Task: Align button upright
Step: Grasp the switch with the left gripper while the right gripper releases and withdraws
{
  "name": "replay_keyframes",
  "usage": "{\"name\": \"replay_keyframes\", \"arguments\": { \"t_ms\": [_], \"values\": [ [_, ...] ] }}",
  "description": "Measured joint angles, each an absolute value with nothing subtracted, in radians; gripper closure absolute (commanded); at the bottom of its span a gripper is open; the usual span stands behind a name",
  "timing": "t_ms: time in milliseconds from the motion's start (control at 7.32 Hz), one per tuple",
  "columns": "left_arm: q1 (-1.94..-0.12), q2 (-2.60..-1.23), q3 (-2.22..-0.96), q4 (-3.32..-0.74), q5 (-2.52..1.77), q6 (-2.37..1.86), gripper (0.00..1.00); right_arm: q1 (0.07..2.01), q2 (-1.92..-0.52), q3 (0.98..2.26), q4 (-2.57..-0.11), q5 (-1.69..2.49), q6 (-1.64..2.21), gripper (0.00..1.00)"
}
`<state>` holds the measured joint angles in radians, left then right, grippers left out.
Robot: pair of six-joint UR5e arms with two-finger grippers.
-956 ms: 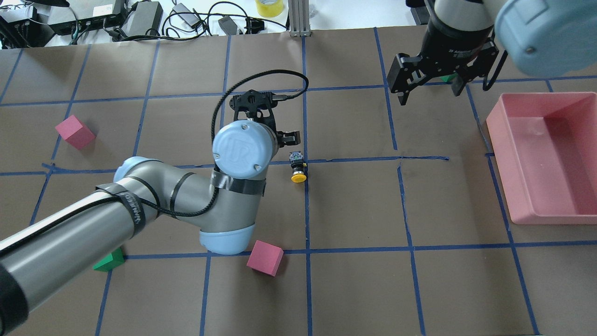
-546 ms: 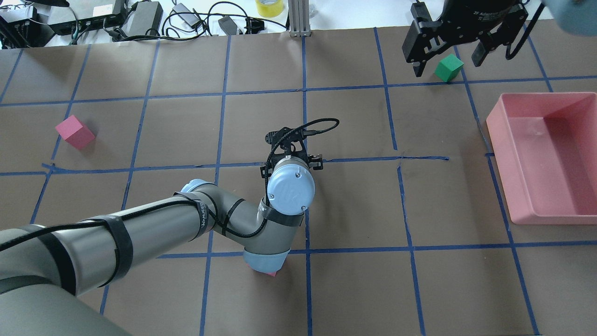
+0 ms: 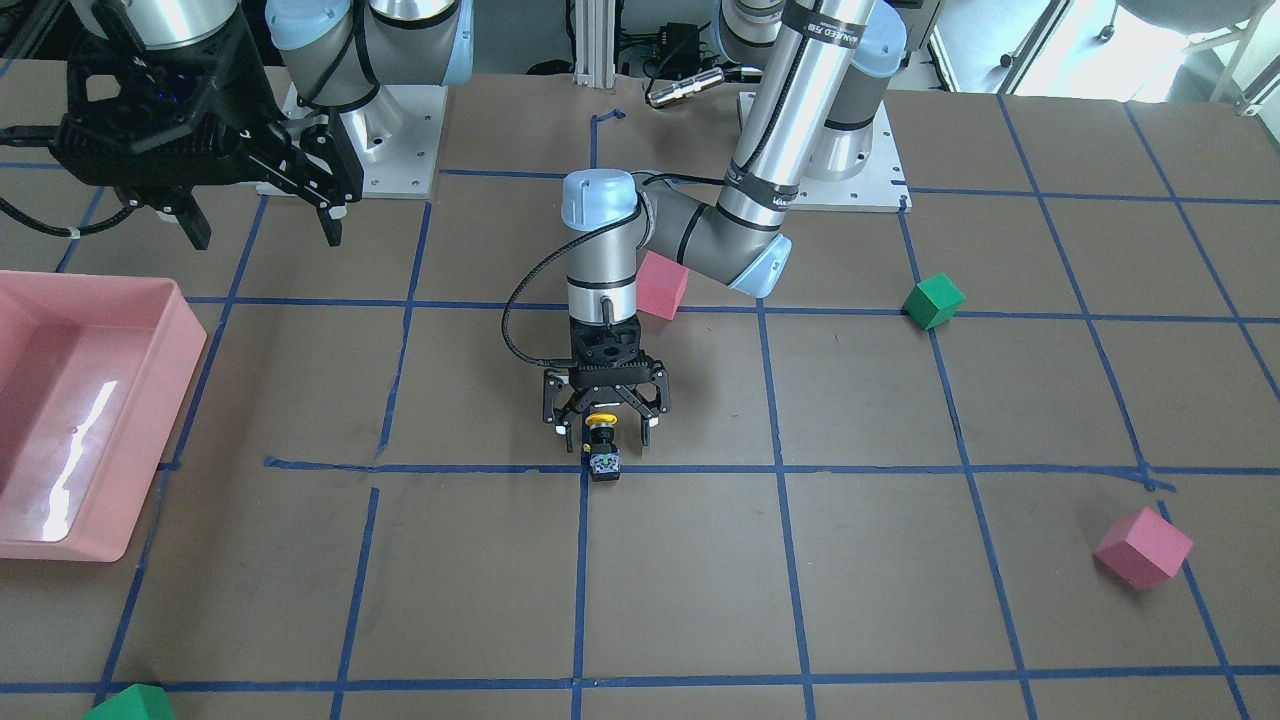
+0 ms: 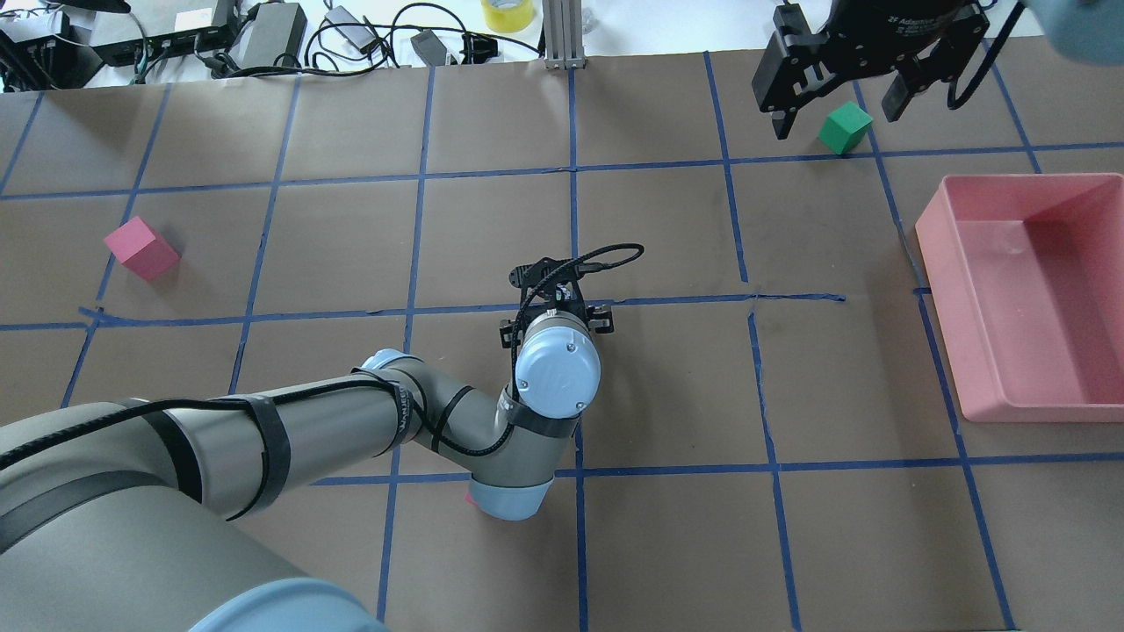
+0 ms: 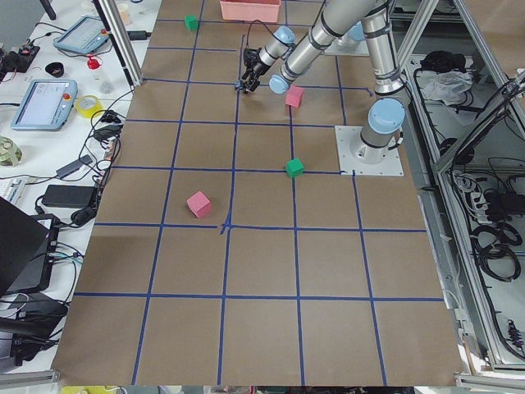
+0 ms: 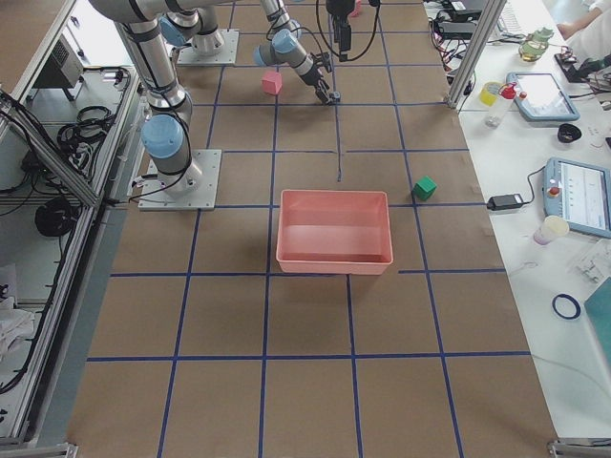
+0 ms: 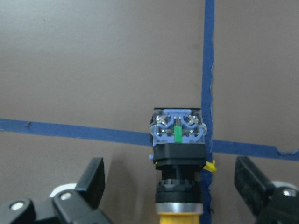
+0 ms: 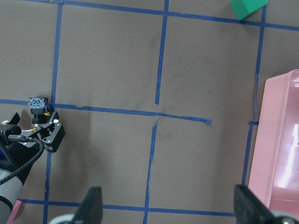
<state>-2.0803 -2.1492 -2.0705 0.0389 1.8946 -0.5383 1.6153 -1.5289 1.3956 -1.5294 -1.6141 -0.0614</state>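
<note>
The button (image 3: 603, 447) lies on its side on a blue tape line, its yellow cap toward the robot's base and its silvery contact base (image 7: 178, 129) pointing away. My left gripper (image 3: 604, 433) points down over it and is open. One finger stands on each side of the cap, and neither touches it. In the overhead view the left wrist (image 4: 558, 369) hides the button. My right gripper (image 3: 262, 232) hangs open and empty, high over the far right of the table. The right wrist view shows the button (image 8: 37, 107) at its left edge.
A pink bin (image 4: 940, 263) sits at the table's right side. A green cube (image 4: 845, 127) lies below the right gripper. A pink cube (image 3: 661, 285) lies beside the left elbow. Another pink cube (image 4: 140, 248) and another green cube (image 3: 932, 301) lie further left.
My left arm came down over the button, with its fingers now astride the cap. My right gripper pulled back toward the table's far edge.
</note>
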Motion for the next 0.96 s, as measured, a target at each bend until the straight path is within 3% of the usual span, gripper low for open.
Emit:
{"name": "replay_keyframes", "arguments": {
  "t_ms": [273,956],
  "values": [
    [-2.081,-2.140,-2.071,0.039,1.894,-0.530,1.00,1.615,-1.527,1.398,-1.530,-1.614,-0.061,0.00],
    [-2.043,-2.093,-2.010,-0.010,1.890,-0.463,1.00,1.615,-1.525,1.400,-1.528,-1.614,-0.061,0.00]
  ]
}}
